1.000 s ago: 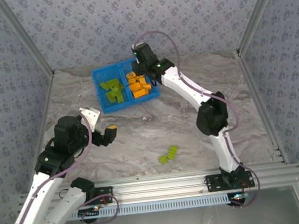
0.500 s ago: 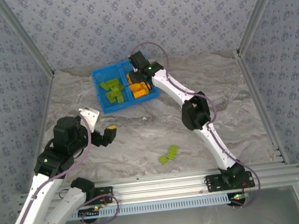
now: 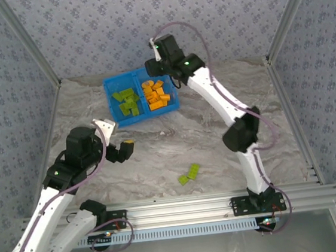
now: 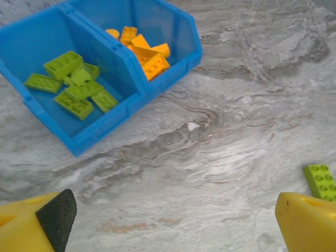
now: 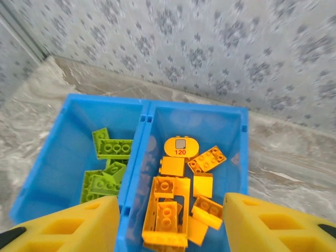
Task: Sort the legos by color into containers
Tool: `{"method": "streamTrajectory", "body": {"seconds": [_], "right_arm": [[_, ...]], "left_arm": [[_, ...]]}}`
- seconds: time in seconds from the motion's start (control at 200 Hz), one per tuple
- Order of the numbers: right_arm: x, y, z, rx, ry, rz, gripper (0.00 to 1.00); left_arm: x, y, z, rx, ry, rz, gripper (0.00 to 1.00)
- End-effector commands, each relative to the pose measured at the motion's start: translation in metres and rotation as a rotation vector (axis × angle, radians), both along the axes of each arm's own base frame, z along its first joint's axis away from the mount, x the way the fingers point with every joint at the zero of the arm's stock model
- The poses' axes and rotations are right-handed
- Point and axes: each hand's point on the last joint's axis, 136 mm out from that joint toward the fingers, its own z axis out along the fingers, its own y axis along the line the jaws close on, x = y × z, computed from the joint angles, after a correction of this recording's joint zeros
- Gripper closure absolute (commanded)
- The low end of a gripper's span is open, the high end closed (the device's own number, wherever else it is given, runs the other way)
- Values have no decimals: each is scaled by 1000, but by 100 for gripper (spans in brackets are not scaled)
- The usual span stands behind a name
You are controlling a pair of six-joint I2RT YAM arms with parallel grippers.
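Overhead, loose green legos (image 3: pixel 188 174); right wrist, orange oval (image 5: pixel 180 145) marked 120.

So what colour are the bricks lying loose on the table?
The loose bricks are lime green, which shows best in the top external view.

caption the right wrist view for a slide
Open right gripper above the bright blue plastic tray, lime green bricks left, orange bricks right.
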Motion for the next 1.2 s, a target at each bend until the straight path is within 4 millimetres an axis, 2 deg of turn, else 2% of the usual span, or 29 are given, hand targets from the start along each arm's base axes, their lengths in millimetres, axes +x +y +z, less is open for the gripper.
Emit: {"method": "streamTrajectory", "body": {"seconds": [0.0, 0.07, 0.115, 0.135, 0.18, 0.195, 0.215, 0.25, 0.325, 0.355, 0.365, 0.395, 0.48, 0.555, 0.64, 0.745, 0.934, 1.074, 1.194], "right_arm": [[-39, -31, 39, 21, -68, 13, 37], [-62, -57, 47, 48, -98, -1, 28], [-77, -72, 41, 60, -99, -4, 22], [-84, -78, 47, 73, -115, -6, 20], [-104, -98, 38, 90, -116, -23, 11], [-105, -100, 32, 89, -109, -26, 9], [-112, -106, 35, 100, -119, -31, 6], [-125, -117, 23, 106, -114, -41, 1], [-145, -133, -2, 101, -94, -50, 0], [-152, -139, -5, 100, -97, -60, 0], [-155, -141, -17, 88, -78, -62, 0], [-161, -147, -30, 75, -62, -69, 0], [-174, -159, -48, 58, -33, -82, 0], [-183, -165, -59, 44, -2, -89, 0], [-189, -172, -72, 16, 34, -101, 0], [-193, -185, -83, -34, 63, -145, 0], [-196, -188, -82, -13, 58, -156, 0], [-194, -188, -81, -5, 51, -164, 0], [-194, -188, -81, -2, 52, -162, 0]], "left_arm": [[-1, -32, 26, -189, 22, -17, 1], [-4, -51, 17, -229, 68, -18, 1], [-8, -68, 9, -236, 92, -41, 1], [-11, -75, 5, -233, 102, -53, 1], [-16, -91, -6, -215, 129, -78, 1], [-19, -97, -9, -206, 137, -92, 1], [-22, -104, -16, -186, 153, -108, 1], [-28, -116, -26, -147, 173, -133, 1], [-44, -142, -54, -41, 214, -202, 1], [-50, -153, -65, 2, 230, -231, 1], [-53, -157, -71, 20, 238, -244, 1], [-61, -167, -83, 64, 256, -276, 1], [-78, -193, -118, 203, 299, -350, 1], [-85, -209, -143, 305, 312, -381, 1], [-85, -219, -166, 372, 327, -387, 1], [-89, -225, -183, 411, 341, -410, 1], [-102, -219, -212, 545, 346, -436, 1], [-111, -218, -224, 600, 336, -442, 10], [-116, -215, -229, 675, 300, -428, 25]]}}
